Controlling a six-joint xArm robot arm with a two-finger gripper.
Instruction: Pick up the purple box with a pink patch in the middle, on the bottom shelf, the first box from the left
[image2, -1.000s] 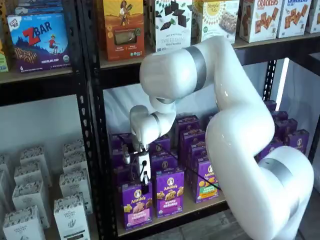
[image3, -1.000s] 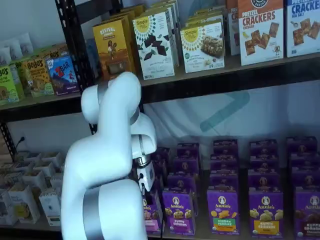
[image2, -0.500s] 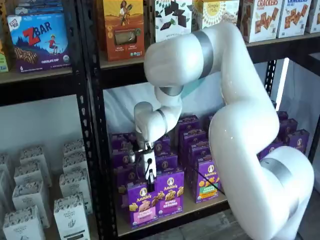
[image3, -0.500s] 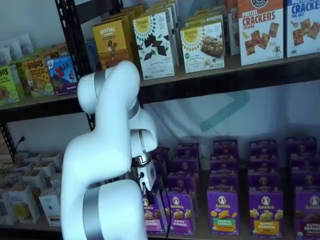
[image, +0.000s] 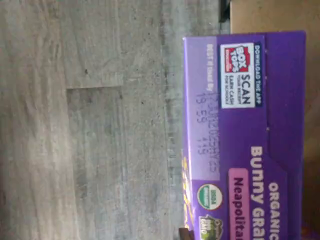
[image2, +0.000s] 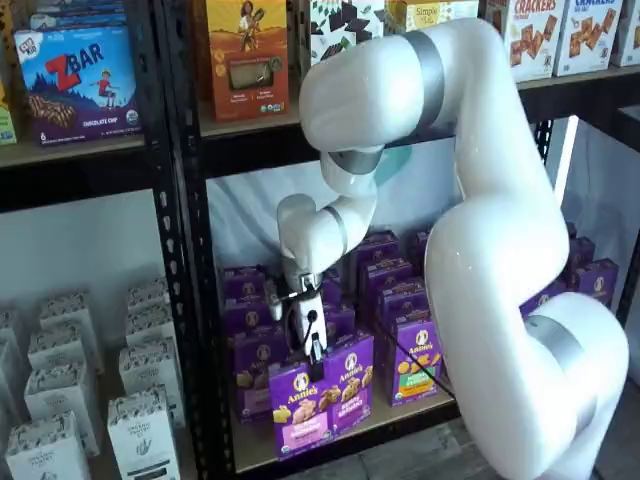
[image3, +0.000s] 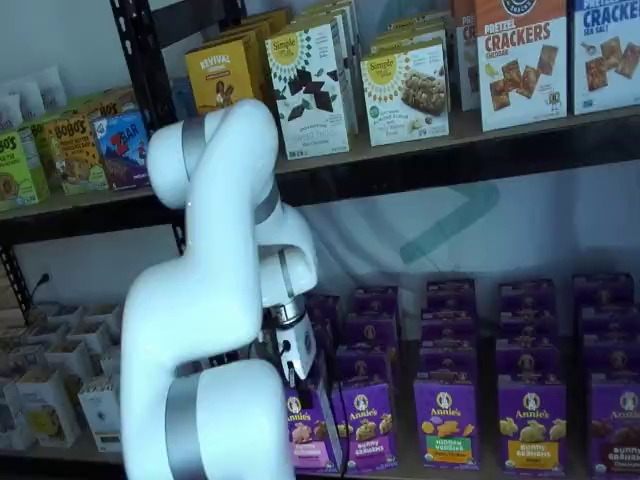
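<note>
The white arm (image2: 480, 230) is bending in a big arch in front of the shelves, with its upper part high beside the upper shelf and its wrist pointing down toward the bottom shelf (image2: 330, 432). In both shelf views the gripper (image2: 311, 352) is hanging straight down from the wrist, and its black fingers (image2: 314, 350) are closing on the top edge of the purple box (image2: 301, 408). No gap is showing between the fingers and the cardboard, so they are clamping the box from above. The purple box is hanging directly under the fingers, tilting a little, with its pink patch on the lower front. It is standing out in front of the row, just beside another purple box (image2: 348, 384) of the same brand, and I cannot tell if its bottom edge is touching the shelf board or is just above it. In a shelf view the same box (image3: 307, 433) is showing under the gripper (image3: 292, 370), partly hidden by the arm (image3: 215, 300). In the wrist view the top flap and the front of the purple box (image: 245, 135) are filling one side, close under the camera, and the grey wooden floor (image: 90, 120) is lying beyond it. More purple boxes (image2: 400, 300) are standing behind the fingers, deeper on the shelf.
</note>
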